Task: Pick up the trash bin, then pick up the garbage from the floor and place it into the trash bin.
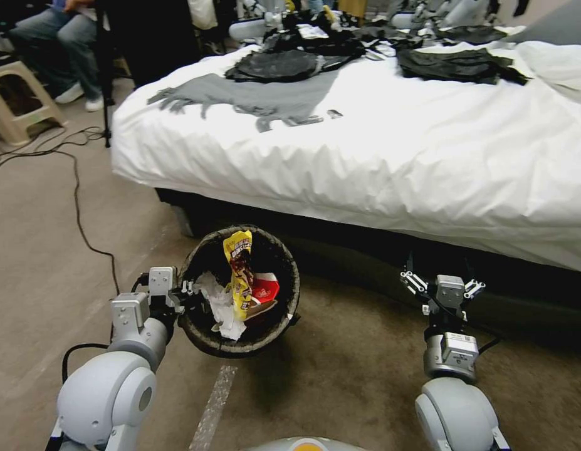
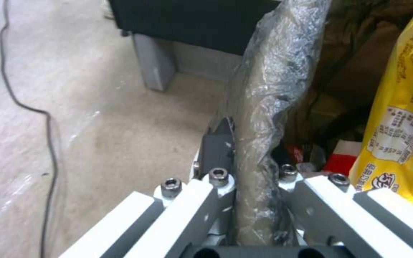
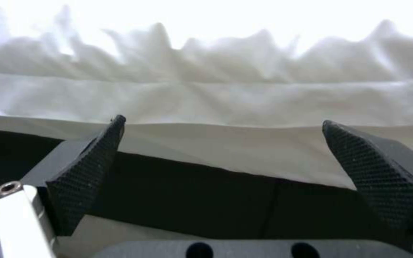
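- Far left, head view: a dark cable (image 1: 77, 207) trails across the floor (image 1: 46, 275), beige carpet, with a pale tape line (image 1: 214, 401) near the robot's base
- Left claw (image 1: 188, 289) is clamped on the near-left rim of the trash bin (image 1: 205, 338); the left wrist view has the bag-covered rim (image 2: 264, 107) pinched between the fingers (image 2: 216, 150), one outside the wall and one inside
- Bin is held clear of the carpet, tilted, mouth toward the camera, just in front of the bed
- Inside the bin: crumpled white tissue (image 1: 220, 305) at left, a yellow snack wrapper (image 1: 240, 269) standing upright in the middle, a red-and-white cup (image 1: 264, 291) to its right
- Bed (image 1: 378, 163) with white sheet spans centre to right; grey and black clothes lie on top
- Right claw (image 1: 443, 283) hangs empty near the bed's dark base, well apart from the bin; fingers (image 3: 87, 172) spread wide, facing the sheet edge
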### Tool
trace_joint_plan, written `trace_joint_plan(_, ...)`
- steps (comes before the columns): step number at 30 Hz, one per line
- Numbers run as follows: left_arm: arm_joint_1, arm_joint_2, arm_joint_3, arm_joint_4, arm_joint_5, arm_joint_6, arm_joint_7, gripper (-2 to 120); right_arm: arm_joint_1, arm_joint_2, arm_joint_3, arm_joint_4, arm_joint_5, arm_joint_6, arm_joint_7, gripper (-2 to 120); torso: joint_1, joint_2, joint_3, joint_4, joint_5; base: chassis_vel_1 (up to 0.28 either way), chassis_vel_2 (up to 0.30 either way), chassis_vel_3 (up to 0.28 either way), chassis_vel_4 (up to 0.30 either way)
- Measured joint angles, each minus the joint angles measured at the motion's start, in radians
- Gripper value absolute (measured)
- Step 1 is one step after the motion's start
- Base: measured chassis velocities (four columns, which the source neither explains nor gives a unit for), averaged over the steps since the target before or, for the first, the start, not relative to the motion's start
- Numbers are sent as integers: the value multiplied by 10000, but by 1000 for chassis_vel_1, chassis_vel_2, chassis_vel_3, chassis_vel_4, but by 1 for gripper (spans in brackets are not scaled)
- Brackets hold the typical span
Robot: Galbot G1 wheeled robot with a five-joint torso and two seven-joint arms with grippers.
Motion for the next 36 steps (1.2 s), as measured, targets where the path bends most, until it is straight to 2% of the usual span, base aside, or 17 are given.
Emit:
trace_joint_plan(20,-18,3,42,128,59,0,4,0,21,12,48,-33,-11,12,0,100,0,0,0,0,0,73,69,72,69)
trace_joint_plan(36,-90,98,57,193,189,0,139,0,-95,-143,1057,137,466,19,-377,100,0,0,0,0,1,60,68,60,71)
